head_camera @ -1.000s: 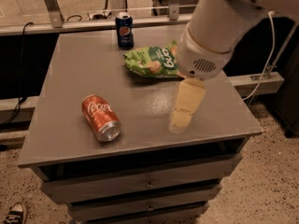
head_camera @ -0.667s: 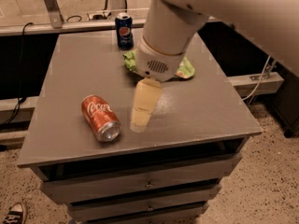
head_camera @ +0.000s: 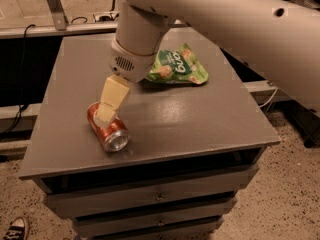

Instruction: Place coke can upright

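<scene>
The coke can (head_camera: 113,134), red-orange with a silver end, lies on its side near the front left of the grey table top (head_camera: 200,119), its open end facing the front edge. My gripper (head_camera: 105,115) hangs from the big white arm (head_camera: 140,39) and sits right over the can's rear half, at or touching its upper side. The part of the can under the gripper is hidden.
A green snack bag (head_camera: 178,67) lies at the back middle of the table, partly behind the arm. The table is a drawer cabinet (head_camera: 160,199). A metal frame and cables stand behind it. A shoe (head_camera: 15,229) lies on the floor at the front left.
The arm has swung left across the table, from the right side past the middle, and the gripper now sits over the coke can. The can has not moved.
</scene>
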Controlling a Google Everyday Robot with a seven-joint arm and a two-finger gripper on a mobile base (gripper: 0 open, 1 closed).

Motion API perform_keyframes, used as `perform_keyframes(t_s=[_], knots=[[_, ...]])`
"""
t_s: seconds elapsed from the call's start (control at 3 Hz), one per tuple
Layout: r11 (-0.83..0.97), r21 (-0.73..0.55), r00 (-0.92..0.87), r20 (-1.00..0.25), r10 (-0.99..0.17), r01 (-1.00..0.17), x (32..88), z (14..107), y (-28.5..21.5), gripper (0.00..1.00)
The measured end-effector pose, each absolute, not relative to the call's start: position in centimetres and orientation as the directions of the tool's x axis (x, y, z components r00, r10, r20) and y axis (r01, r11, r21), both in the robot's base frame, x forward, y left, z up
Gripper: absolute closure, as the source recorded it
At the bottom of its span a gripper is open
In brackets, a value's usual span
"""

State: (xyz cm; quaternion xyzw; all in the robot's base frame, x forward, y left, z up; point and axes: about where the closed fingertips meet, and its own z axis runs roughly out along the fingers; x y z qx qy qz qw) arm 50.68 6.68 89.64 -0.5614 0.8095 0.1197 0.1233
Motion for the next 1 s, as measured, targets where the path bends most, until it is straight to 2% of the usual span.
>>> perform_keyframes(t_s=[0.33, 1.0], knots=[[0.450, 0.109, -0.459, -0.338, -0.822, -0.886, 50.9, 88.8, 8.7, 0.00], [0.629, 0.102, -0.629, -0.275, -0.727, -0.771, 50.3, 86.2, 9.7, 0.00]])
